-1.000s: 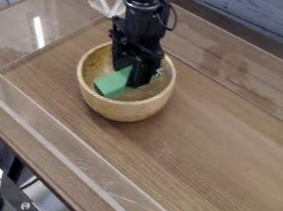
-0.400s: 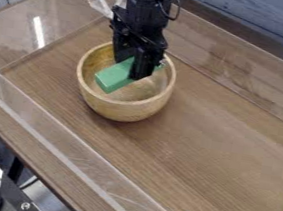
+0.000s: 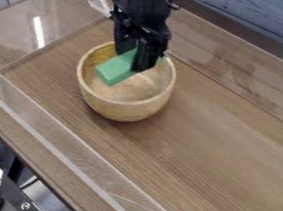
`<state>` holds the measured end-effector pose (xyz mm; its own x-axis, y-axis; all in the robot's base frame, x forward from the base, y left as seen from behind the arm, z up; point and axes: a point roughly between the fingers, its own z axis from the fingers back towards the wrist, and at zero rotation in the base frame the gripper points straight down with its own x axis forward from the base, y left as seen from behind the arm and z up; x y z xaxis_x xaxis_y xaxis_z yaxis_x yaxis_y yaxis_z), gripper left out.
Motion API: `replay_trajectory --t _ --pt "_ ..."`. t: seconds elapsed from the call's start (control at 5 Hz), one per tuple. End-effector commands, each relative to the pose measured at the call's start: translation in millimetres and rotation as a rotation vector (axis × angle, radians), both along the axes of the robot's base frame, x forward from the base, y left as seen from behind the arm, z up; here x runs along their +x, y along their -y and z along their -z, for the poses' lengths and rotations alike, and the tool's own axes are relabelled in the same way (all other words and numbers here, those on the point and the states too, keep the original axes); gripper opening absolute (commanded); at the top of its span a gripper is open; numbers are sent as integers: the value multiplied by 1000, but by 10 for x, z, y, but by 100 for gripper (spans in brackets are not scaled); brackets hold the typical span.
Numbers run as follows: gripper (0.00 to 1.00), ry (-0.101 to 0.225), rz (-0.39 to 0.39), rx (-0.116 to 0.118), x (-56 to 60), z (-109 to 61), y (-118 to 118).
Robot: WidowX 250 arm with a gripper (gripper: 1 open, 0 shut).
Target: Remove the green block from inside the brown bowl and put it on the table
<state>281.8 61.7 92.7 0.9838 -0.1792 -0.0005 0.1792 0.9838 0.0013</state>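
One green block (image 3: pixel 115 69), one brown bowl (image 3: pixel 125 87), one gripper (image 3: pixel 141 57), one table (image 3: pixel 220 140).

The green block hangs tilted above the inside of the brown bowl, its long axis slanting from upper right, where the gripper has it, down to lower left. The low end points toward the bowl's near-left wall and sits about level with the rim; whether it touches the bowl's floor cannot be told, though pale interior shows beneath it. Its broad green face is turned up and toward the camera.

The gripper points straight down over the bowl's far half, and its dark jaws are pinched narrow on the block's upper end, holding it.

The bowl stands upright on the table, in the far-left part of the wood-grain top. Around the bowl, the tabletop runs wide to the right and toward the camera, edged by low clear walls (image 3: pixel 39 167).
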Motion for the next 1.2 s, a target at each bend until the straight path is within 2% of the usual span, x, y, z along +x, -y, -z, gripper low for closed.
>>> replay_trajectory --t 0.0,0.2,0.4,0.6,0.8,1.0 --pt "0 92 10 10 113 -282 73" --pt "0 100 32 -3 126 -314 252" --pt "0 109 53 -12 229 -295 394" --pt "0 112 67 -23 423 -267 597" --pt "0 102 90 -26 597 -137 851" --pt "0 91 103 -35 730 35 991"
